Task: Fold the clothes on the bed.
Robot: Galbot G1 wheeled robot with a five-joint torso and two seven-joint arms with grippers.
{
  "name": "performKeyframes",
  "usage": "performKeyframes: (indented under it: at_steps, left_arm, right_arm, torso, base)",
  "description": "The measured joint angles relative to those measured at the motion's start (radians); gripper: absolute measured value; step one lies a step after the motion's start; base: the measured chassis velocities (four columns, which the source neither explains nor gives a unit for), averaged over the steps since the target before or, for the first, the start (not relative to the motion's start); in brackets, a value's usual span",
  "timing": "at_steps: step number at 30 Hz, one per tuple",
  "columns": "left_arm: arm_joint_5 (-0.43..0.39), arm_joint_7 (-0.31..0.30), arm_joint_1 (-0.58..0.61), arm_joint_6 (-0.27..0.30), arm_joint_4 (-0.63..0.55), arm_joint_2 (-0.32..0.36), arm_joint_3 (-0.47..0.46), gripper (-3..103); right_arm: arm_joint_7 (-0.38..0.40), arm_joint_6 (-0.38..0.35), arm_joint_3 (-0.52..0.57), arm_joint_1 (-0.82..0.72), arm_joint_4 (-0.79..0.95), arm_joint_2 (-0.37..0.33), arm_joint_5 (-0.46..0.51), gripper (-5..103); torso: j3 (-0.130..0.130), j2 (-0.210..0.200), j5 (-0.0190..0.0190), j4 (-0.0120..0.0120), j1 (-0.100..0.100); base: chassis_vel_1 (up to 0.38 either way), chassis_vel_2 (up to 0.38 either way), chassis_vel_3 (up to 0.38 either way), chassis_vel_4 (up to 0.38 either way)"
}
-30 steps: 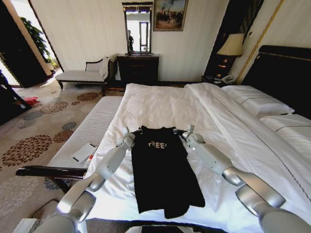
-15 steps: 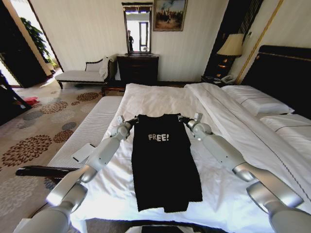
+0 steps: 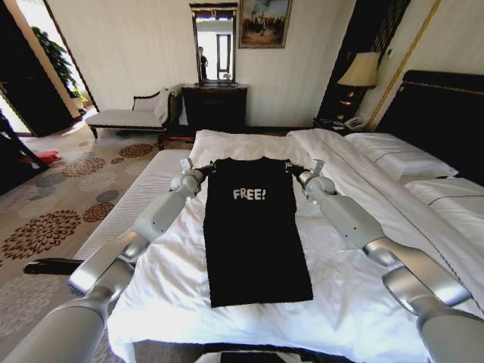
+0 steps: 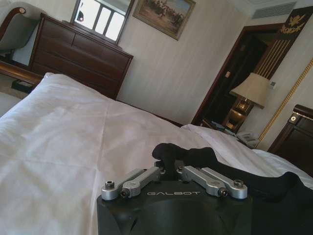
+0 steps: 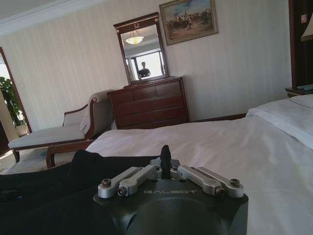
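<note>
The left claw [image 3: 203, 169] is pinching the black T-shirt [image 3: 254, 234] at its left shoulder corner, fingers pressed together on a fold of the fabric. The T-shirt is held up by its shoulders above the white sheet of the bed [image 3: 249, 147], its "FREE!" lettering [image 3: 249, 194] facing the robot, hem toward the robot. At the opposite shoulder corner, the right claw [image 3: 292, 168] is pinching the fabric likewise.
</note>
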Motion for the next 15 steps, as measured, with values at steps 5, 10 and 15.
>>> performKeyframes:
  at_steps: [5, 10, 15]
  left_arm:
    - [-0.002, 0.023, -0.058, -0.007, 0.066, -0.018, 0.026, 3]
    - [-0.004, 0.053, -0.121, -0.017, 0.148, -0.036, 0.056, 3]
    - [0.000, 0.062, -0.128, -0.024, 0.164, -0.042, 0.066, 3]
  right_arm:
    - [-0.006, 0.018, -0.016, 0.032, -0.049, 0.024, -0.004, 2]
    - [-0.015, 0.045, -0.040, 0.082, -0.137, 0.075, -0.018, 2]
    - [-0.023, 0.063, -0.055, 0.102, -0.179, 0.104, -0.030, 2]
  torso:
    - [0.000, 0.000, -0.0001, 0.0001, 0.000]
    - [0.000, 0.000, 0.0000, 0.0003, 0.000]
    - [0.000, 0.000, -0.0001, 0.0004, 0.000]
  base:
    - [0.000, 0.000, 0.000, 0.000]
    - [0.000, 0.000, 0.000, 0.000]
    - [0.000, 0.000, 0.000, 0.000]
